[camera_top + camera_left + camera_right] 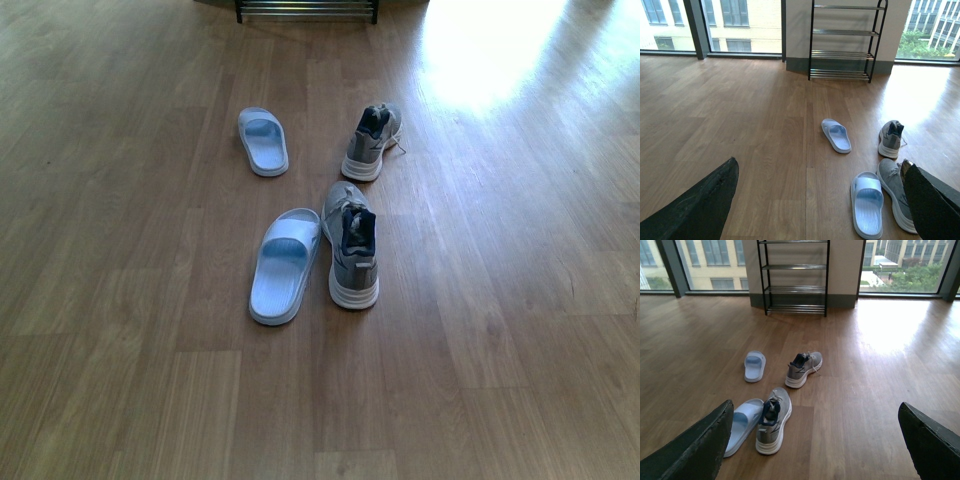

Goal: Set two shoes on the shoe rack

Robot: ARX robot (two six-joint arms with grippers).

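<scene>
Both pairs lie on the floor (520, 380) in front of you. The rack (306, 10) stands well apart behind them, and no shoe shows on its bars. The left gripper (820, 165) and the right gripper (815, 406) both have the jaws spread wide and hold nothing. The relation that matters here, I think, is this one: the near sneaker (352, 255) lies a little to the right of your middle line, heel toward you and toe toward the rack, so its long axis runs almost straight away from you. The right gripper seems the nearer one for it. In the right wrist view the sneaker is ahead, but off to one side of the gap between the jaws, not centred. The near slide (285, 265) lies just beside this sneaker on its left, perhaps touching near the toe, so it would suit the left arm. The jaws should probably close across this axis, on the narrow width. The far sneaker (373, 140) and far slide (263, 140) lie nearer the rack, apart from each other.
</scene>
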